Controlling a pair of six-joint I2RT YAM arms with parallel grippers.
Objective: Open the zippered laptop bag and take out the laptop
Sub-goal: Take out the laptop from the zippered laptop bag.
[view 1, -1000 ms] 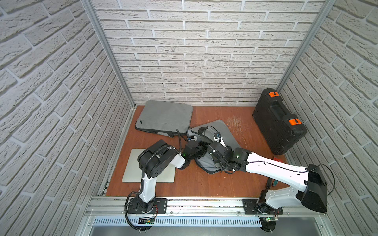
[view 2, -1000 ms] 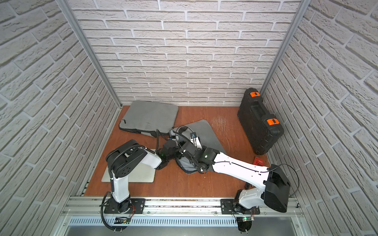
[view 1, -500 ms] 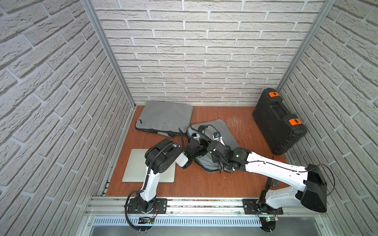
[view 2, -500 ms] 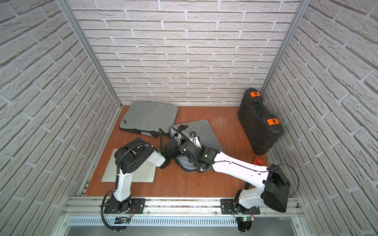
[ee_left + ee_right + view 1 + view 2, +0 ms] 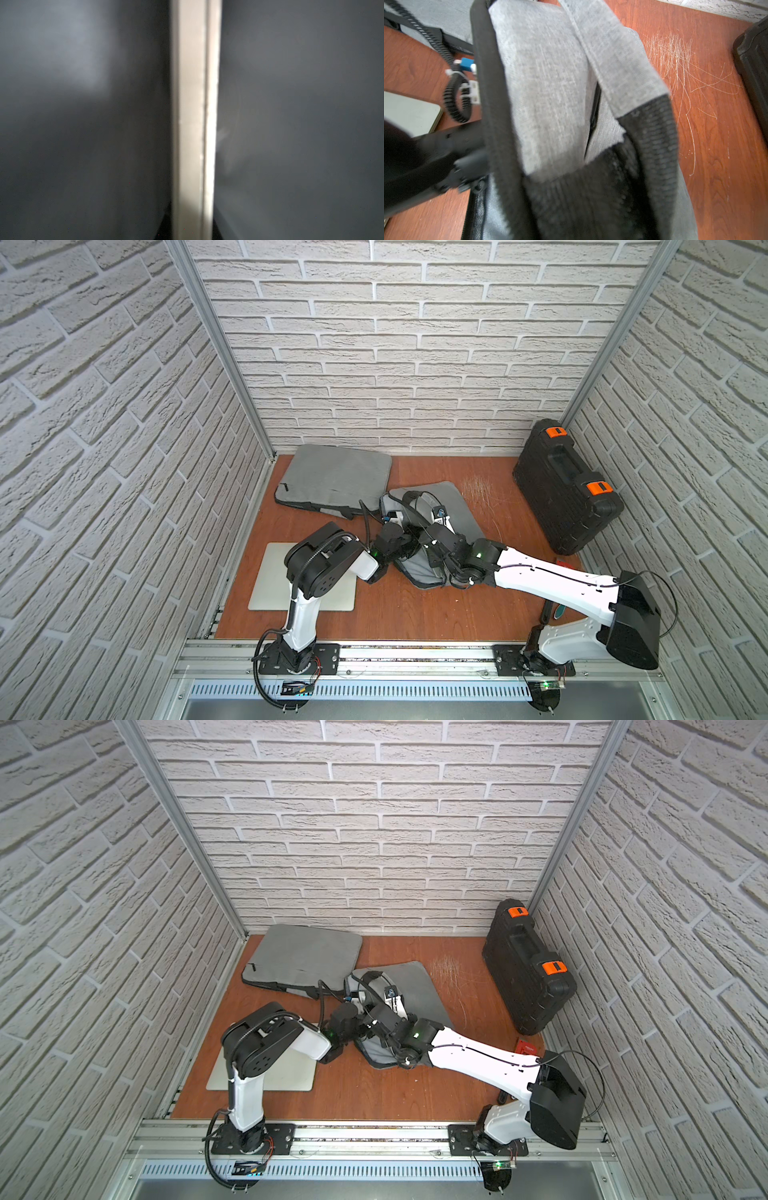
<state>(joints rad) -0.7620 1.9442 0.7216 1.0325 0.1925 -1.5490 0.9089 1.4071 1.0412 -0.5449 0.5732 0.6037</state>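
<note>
Left arm (image 5: 324,564) shifted; only its wrist view shows laptop (image 5: 193,124) inside bag (image 5: 453,504).

the left arm (image 5: 305,614) rises from its near-left base, folds at the elbow and reaches right. the left gripper (image 5: 395,529) points right; its jaws are hidden. the right arm (image 5: 548,576) stretches low from the near-right base to the left, its right gripper (image 5: 429,537) seemingly closed tight, just beside the left one.
</note>
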